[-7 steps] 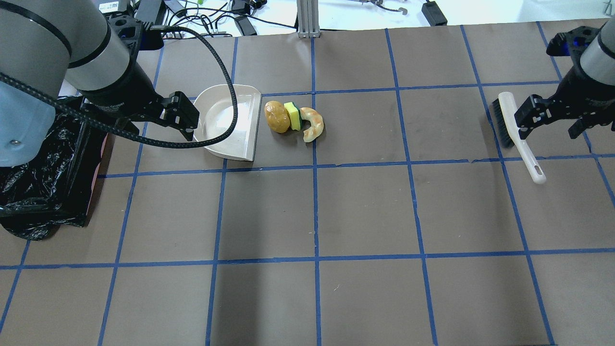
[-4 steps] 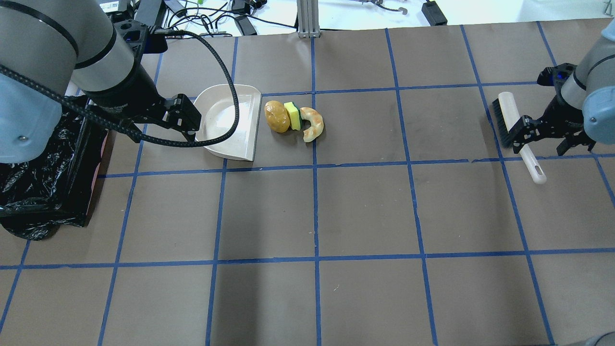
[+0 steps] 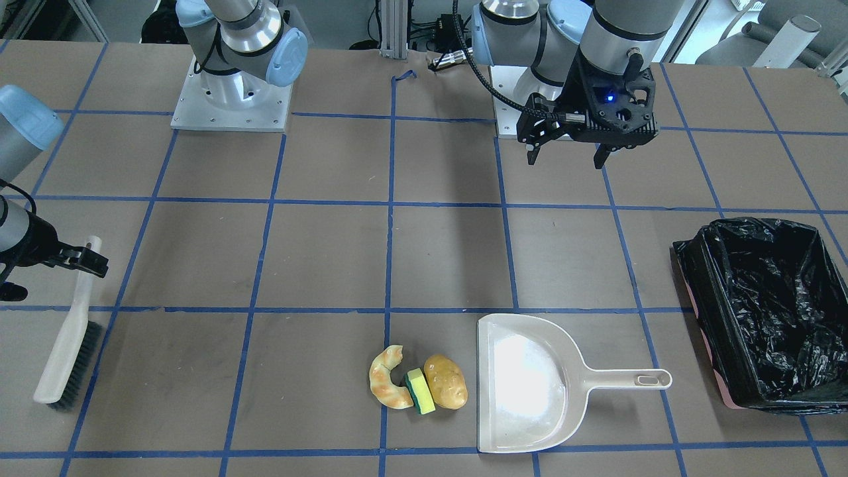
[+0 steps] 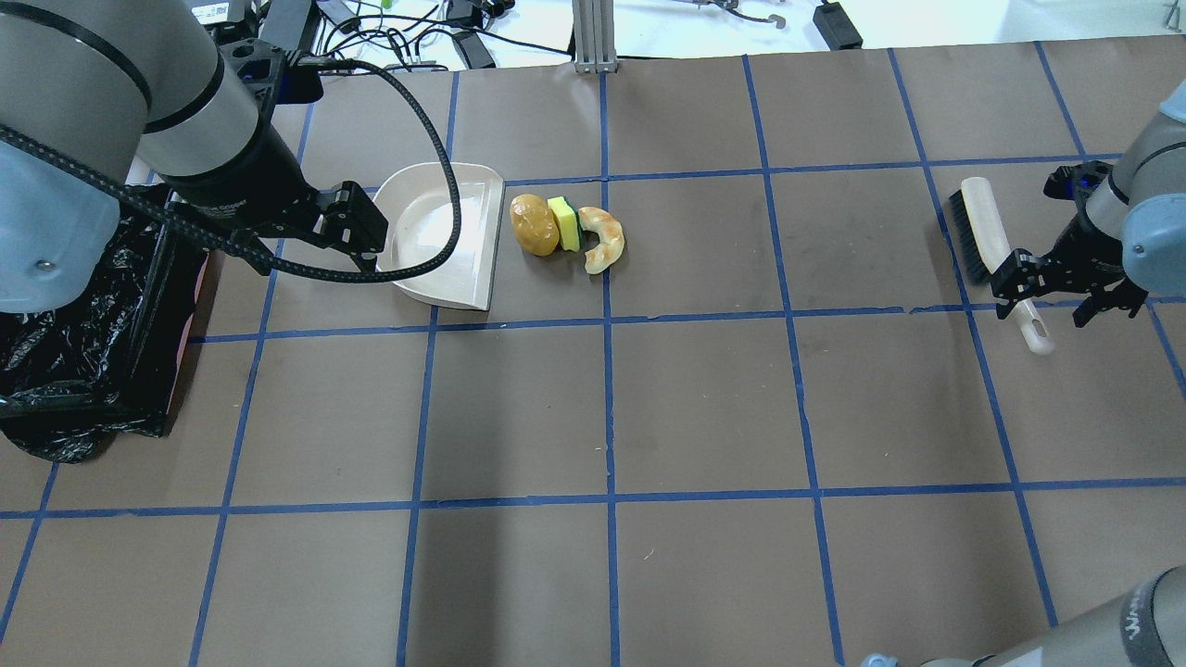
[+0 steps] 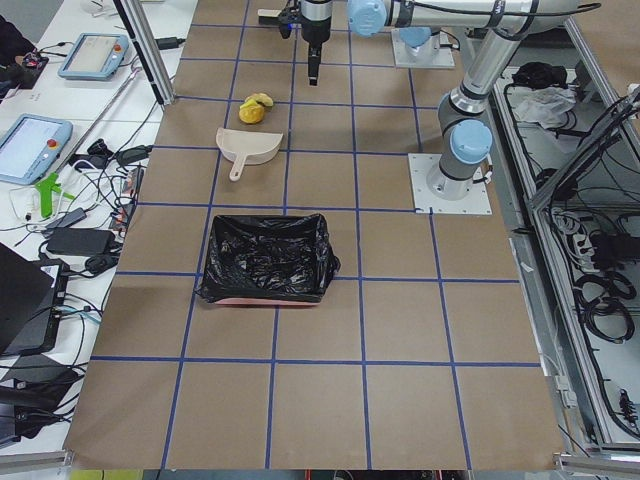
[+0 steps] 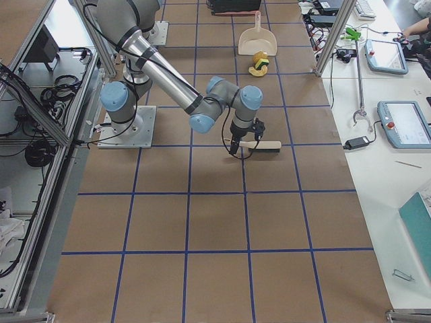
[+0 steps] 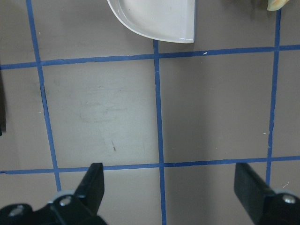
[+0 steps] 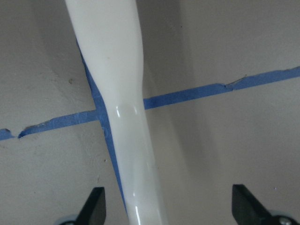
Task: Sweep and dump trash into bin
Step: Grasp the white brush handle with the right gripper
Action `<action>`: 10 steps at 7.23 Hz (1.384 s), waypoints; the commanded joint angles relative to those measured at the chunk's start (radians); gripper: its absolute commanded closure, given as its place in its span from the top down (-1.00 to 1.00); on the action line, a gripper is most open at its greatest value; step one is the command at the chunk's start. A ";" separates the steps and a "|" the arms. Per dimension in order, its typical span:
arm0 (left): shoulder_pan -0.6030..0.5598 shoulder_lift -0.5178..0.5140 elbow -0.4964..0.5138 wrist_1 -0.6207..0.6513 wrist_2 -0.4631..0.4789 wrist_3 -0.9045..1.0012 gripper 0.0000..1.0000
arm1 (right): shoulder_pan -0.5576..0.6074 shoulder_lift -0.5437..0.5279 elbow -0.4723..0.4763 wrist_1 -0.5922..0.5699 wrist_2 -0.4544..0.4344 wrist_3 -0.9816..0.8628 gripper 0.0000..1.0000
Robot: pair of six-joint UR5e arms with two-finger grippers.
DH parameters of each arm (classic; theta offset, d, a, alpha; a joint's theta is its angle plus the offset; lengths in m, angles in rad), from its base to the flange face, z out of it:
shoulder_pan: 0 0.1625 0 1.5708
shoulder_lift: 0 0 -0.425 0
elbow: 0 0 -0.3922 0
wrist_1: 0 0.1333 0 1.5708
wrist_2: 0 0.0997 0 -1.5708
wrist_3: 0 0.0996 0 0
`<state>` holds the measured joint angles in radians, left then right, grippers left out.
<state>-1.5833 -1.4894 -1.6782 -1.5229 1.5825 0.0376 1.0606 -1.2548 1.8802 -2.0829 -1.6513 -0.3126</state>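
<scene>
I see golden-brown potato (image 4: 534,225) nearest the dustpan (image 4: 473,241) mouth, yellow sponge (image 4: 563,223) with green layer, curved tan croissant (image 4: 602,239), glossy black-bagged bin (image 3: 762,311) beyond the dustpan's handle, left gripper (image 7: 171,178) spread wide high above the table, right gripper (image 8: 171,206) spread astride the brush (image 4: 982,232) handle.

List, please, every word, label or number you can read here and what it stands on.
Nothing reads clearly.
Lettering on the grey arm link, overhead view's lower right corner: cut off and blurred.
White sticker beyond the table: too small.
Tablet screens: too small.
Dustpan, bin, brush: no markings seen.
</scene>
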 commanded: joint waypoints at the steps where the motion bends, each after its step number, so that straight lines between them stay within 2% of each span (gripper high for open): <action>1: 0.000 0.000 0.000 0.000 0.001 0.001 1.00 | 0.007 0.005 0.002 0.000 0.005 -0.016 0.41; 2: 0.000 -0.002 0.000 0.000 0.001 -0.001 1.00 | 0.009 0.014 -0.006 0.004 0.013 -0.017 0.06; 3: 0.000 -0.002 0.000 0.001 0.001 0.001 1.00 | 0.009 0.015 -0.013 -0.003 0.014 -0.020 -0.04; 5: 0.000 -0.002 0.000 0.003 0.002 0.001 1.00 | 0.010 0.015 -0.013 -0.005 0.040 -0.026 -0.11; 6: 0.000 -0.003 0.000 0.003 0.002 0.001 1.00 | 0.010 0.017 -0.013 -0.005 0.045 -0.026 -0.31; 7: 0.000 -0.003 0.000 0.003 0.002 0.001 1.00 | 0.010 0.015 -0.013 -0.003 0.063 -0.028 -0.41; 8: 0.000 -0.003 0.000 0.003 0.002 0.001 1.00 | 0.010 0.015 -0.013 -0.003 0.067 -0.039 -0.64; 10: 0.000 -0.003 0.000 0.003 0.002 0.001 1.00 | 0.012 0.008 -0.039 -0.002 0.065 -0.052 -0.75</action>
<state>-1.5831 -1.4925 -1.6782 -1.5202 1.5846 0.0383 1.0711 -1.2421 1.8600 -2.0859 -1.5869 -0.3571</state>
